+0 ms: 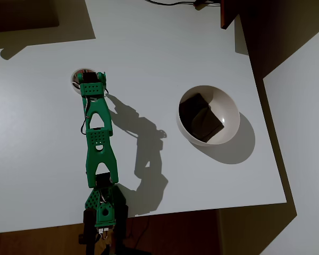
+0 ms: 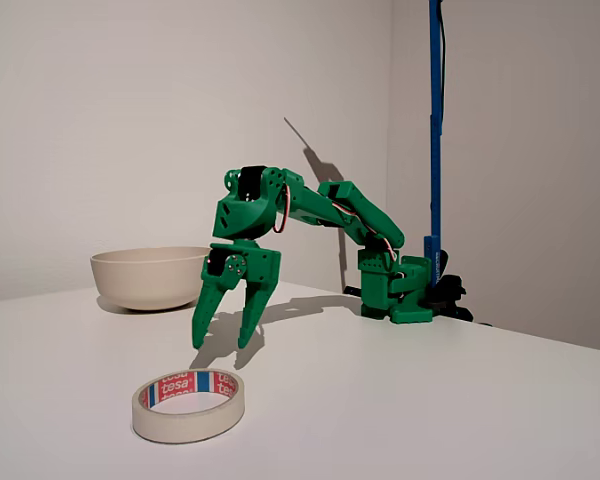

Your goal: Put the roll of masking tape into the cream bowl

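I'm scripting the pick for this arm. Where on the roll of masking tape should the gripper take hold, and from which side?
Grip the ring wall of the roll of masking tape, probably one finger in the hole and one outside, coming straight down. The roll lies flat on the table with its wide hole facing up, so the low wall gives little to grip from the side. The gripper hangs open, fingertips pointing down.

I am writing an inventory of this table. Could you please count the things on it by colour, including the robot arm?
Cream or off-white: 2, the cream bowl and the roll of masking tape
Green: 1, the robot arm
Dark: 2, the square pieces inside the bowl
Total: 5
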Controlling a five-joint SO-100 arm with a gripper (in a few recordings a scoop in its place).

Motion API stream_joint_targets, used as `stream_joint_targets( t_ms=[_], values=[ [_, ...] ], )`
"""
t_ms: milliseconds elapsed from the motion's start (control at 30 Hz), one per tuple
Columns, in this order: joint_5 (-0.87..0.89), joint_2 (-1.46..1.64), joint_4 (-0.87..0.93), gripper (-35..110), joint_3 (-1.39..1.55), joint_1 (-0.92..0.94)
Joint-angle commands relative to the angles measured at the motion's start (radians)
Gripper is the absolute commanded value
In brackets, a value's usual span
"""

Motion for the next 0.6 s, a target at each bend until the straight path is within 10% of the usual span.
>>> stream_joint_targets(
  t_ms=[0,567],
  values=[
    [-0.018,0.052,0.021,28,-0.063,-0.021],
    [-0.014,-0.038,-0.028,28,-0.063,-0.029]
  ],
)
